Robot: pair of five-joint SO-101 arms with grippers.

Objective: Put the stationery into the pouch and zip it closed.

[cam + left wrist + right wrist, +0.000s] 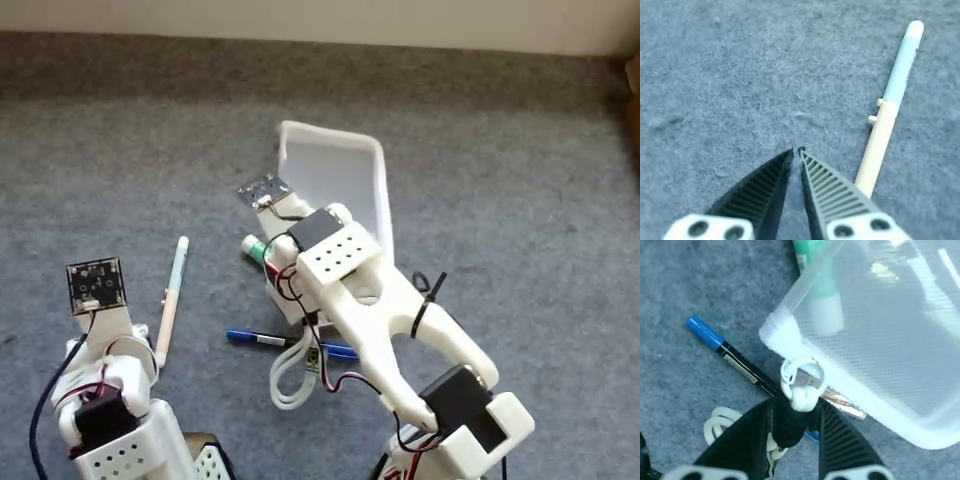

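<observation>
The translucent white pouch (340, 185) lies in the middle of the carpet, and its corner (875, 340) is close in front of my right gripper (796, 407). That gripper is shut on the white zipper pull (801, 382) at the pouch's corner. A green stick with a white cap (822, 300) shows through the pouch wall; whether it is inside or underneath I cannot tell. A blue-capped black pen (732, 357) lies beside the pouch. My left gripper (796, 152) is shut and empty over bare carpet, with a cream and light-blue pen (890, 105) lying just beside it.
A white cord loop (290, 380) lies near the blue-capped pen (262, 339), under the right arm (400, 320). The left arm (100, 385) stands at the front left, next to the cream pen (171, 300). Grey carpet covers the whole area.
</observation>
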